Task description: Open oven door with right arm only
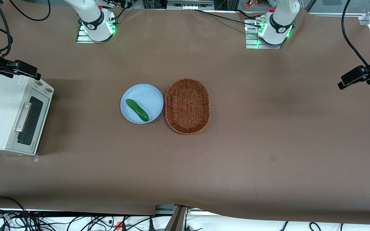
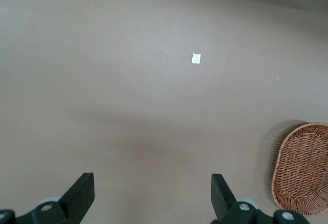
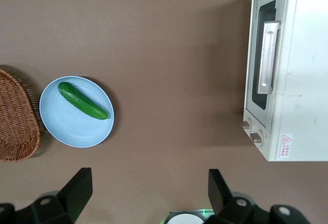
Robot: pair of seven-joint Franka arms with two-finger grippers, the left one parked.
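Cream-white, one oven (image 1: 2, 115) sits at the working arm's end of the table, its door (image 3: 262, 60) shut, with one silver handle (image 3: 268, 57) and two knobs. One plate (image 1: 149, 96) carries one cucumber (image 1: 137, 109), beside one basket (image 1: 187, 106). One red-marked sticker (image 3: 285, 145) is unreadable. Raised above the table beside the oven, the gripper (image 3: 148, 193) has its jaws spread wide, empty.

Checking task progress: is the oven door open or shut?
Shut: the oven door lies flush against the oven; the gripper, jaws open, hangs apart.

A wide table (image 1: 236, 166) draped in plain brown cloth filled the room; tangled black cables (image 1: 43, 219) lay along its near edge.
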